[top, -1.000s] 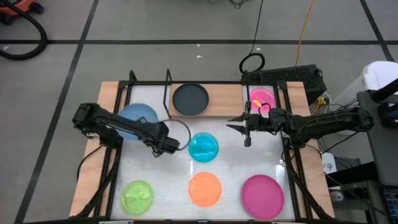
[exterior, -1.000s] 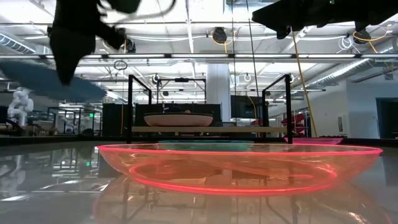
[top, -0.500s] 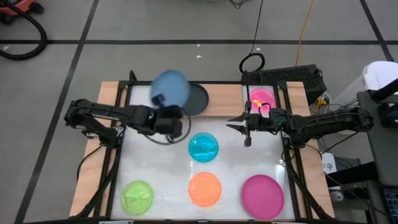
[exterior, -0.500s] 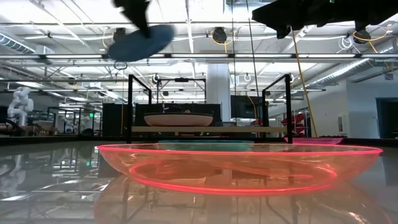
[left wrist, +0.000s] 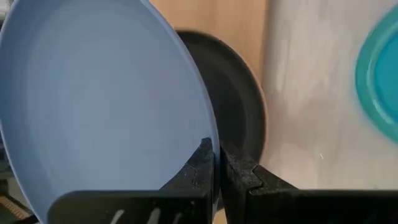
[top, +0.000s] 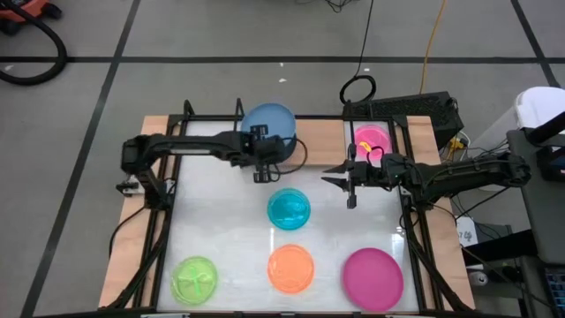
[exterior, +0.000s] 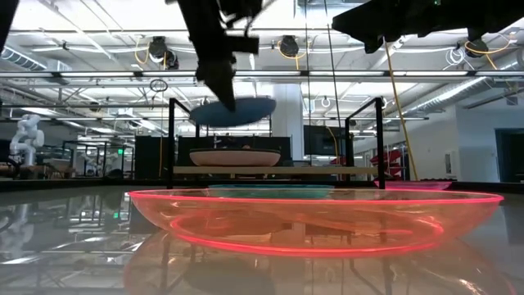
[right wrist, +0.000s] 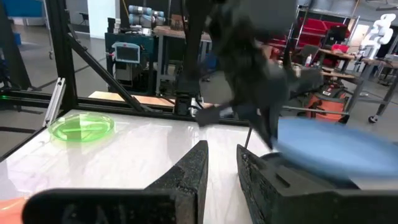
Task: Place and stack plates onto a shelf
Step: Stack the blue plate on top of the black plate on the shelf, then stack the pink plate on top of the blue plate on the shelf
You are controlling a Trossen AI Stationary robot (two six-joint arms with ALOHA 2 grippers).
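Note:
My left gripper [top: 264, 150] is shut on a blue plate [top: 267, 124] and holds it over the far side of the table, above the black plate [left wrist: 242, 124]. The black plate rests on the light-wood shelf [top: 320, 137]. The low view shows the blue plate [exterior: 233, 111] hanging a short way above the black plate [exterior: 235, 157]. A small pink plate [top: 371, 140] lies on the tabletop, right of the shelf. My right gripper [top: 342, 179] hovers open over the table right of centre and touches nothing. Cyan [top: 289, 209], orange [top: 290, 268], lime green [top: 195, 278] and magenta [top: 372, 278] plates lie on the tabletop. My left gripper pinches the blue plate's rim [left wrist: 213, 140] on its near side, one finger [left wrist: 202, 165] over the inner face and the other [left wrist: 236, 171] under it. The fingers come steeply down from the table's near side. The plate is lifted clear, nearly level, above the black plate.
Black metal frame uprights [top: 238, 124] stand along the shelf and at the table's sides. The orange plate [exterior: 311, 217] fills the low view's foreground. Bare white tabletop [top: 212, 221] lies between the cyan and green plates. Cables and a box sit beyond the right edge.
My left gripper has swung from the table's left side toward the far edge and rightward, carrying the blue plate over the shelf. The plate rose high, then came down to just above the black plate. The right arm has kept still.

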